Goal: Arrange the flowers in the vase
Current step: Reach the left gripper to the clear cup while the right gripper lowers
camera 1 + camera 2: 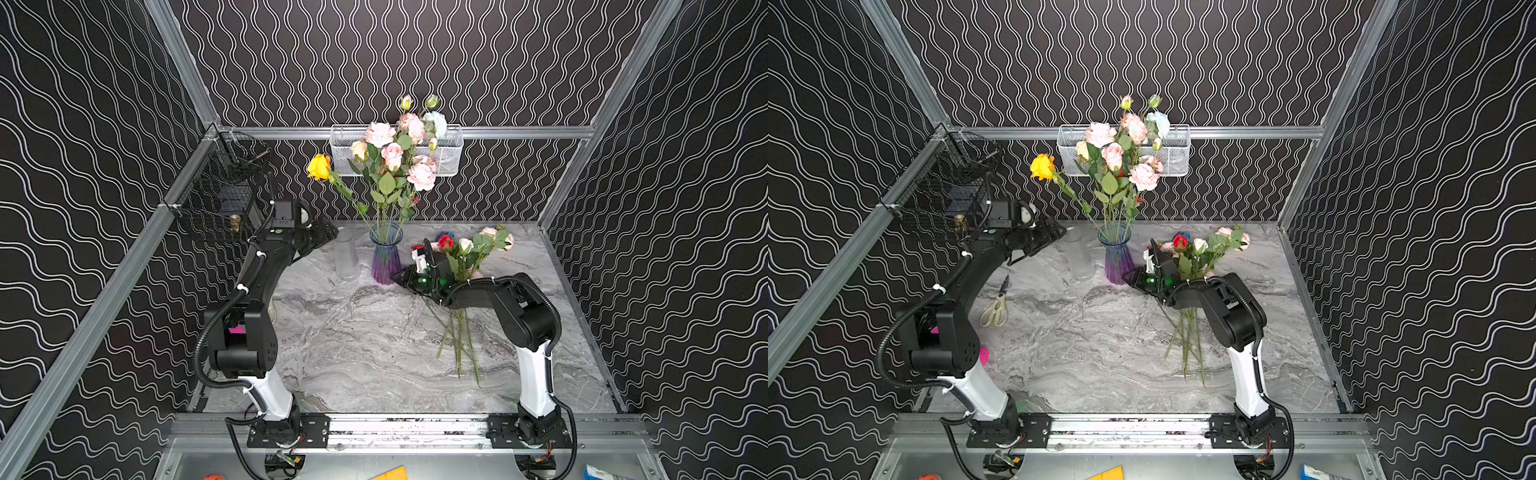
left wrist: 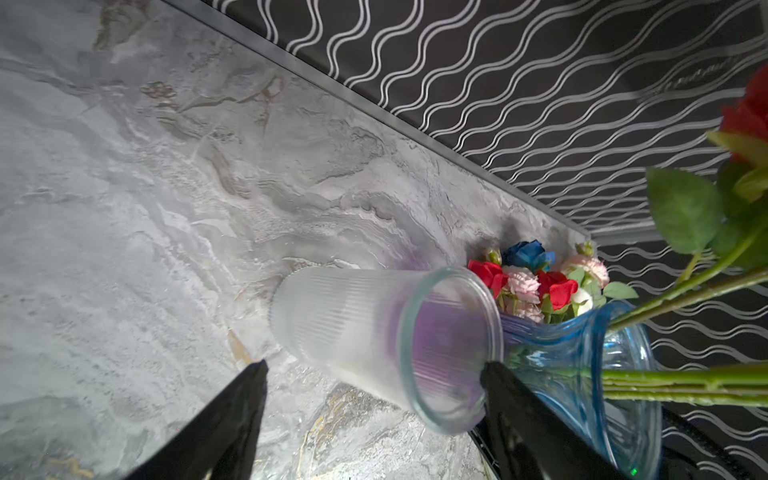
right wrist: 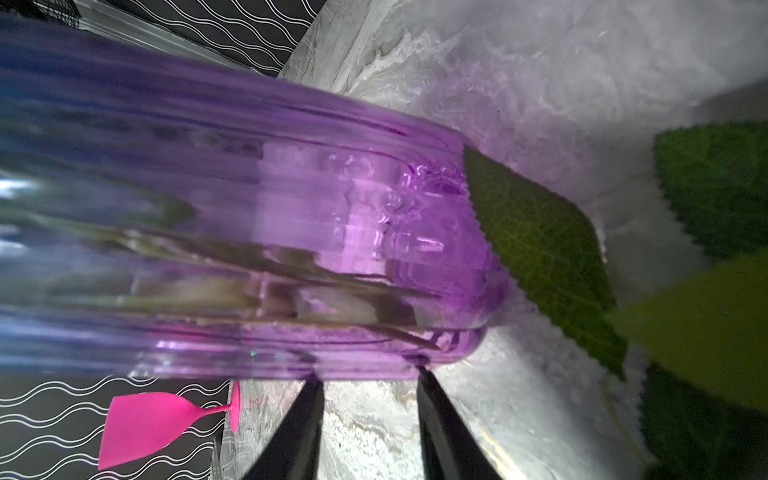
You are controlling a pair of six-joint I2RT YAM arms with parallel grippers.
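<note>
At the back of the marbled desk [image 1: 353,345], a frosted clear vase [image 1: 346,257] upright, and just to its right a blue-to-purple vase [image 1: 385,259] filled with pink and pale roses [image 1: 392,158], one yellow rose [image 1: 319,167] leaning out to the left. Behind them on the wall rail, a white mesh basket [image 1: 451,160]; on the left rail, a black wire basket [image 1: 216,195]. Beside the left arm, scissors [image 1: 995,309] flat on the desk, and a pink goblet [image 3: 145,424] partly hidden behind that arm in both top views. Left hand [image 1: 332,232] raised beside the frosted clear vase, fingers apart, clamped on nothing; seen from its wrist, that vase's rim just ahead of the gap, standing between the hand and the blue-to-purple vase. Right hand [image 1: 400,277] low at the foot of the blue-to-purple vase, fingers part-way apart, tips close against the purple base, nothing between them. Loose flowers [image 1: 465,246] in a bunch on the right of the desk, red, white, pink and blue heads toward the back wall, stems toward the front, crossed over by the right forearm, just behind and to the right of the right hand.
</note>
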